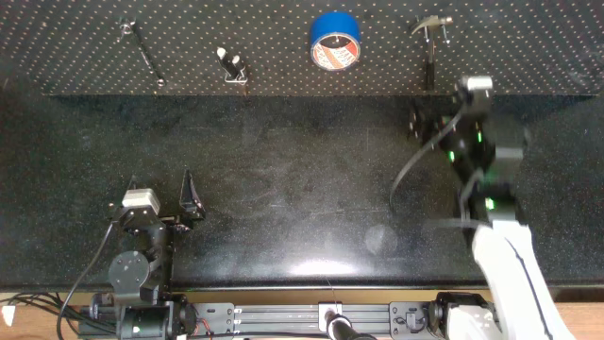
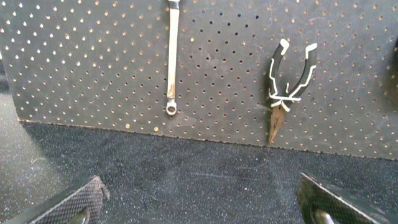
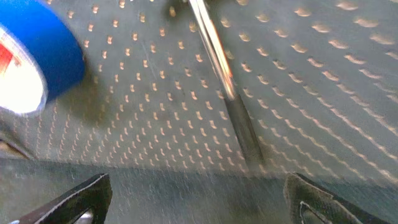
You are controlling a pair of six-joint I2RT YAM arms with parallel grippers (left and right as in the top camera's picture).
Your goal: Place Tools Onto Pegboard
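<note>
Four items hung on far pegboard point(image 1: 283, 28). Left gripper point(image 2: 199, 193) near left, fingers wide, empty. Right gripper point(image 3: 196, 186) far right, just beside hammer point(image 1: 430, 42), fingers wide. Blue tape roll point(image 1: 335, 42) centre, wrench point(image 1: 143, 55) left, pliers point(image 1: 233, 68) between.

Overhead camera looks down; both wrist cameras face the shared pegboard point(image 1: 75, 47).

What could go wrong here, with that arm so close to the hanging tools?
The right gripper, open and empty, sits close to the hammer; pulling away carelessly could nudge it off the pegboard. The blue tape roll hangs just beside, so a sideways swing might knock it loose. The pliers seem to hang head down in a white holder, and a jolt could shake them free.
</note>
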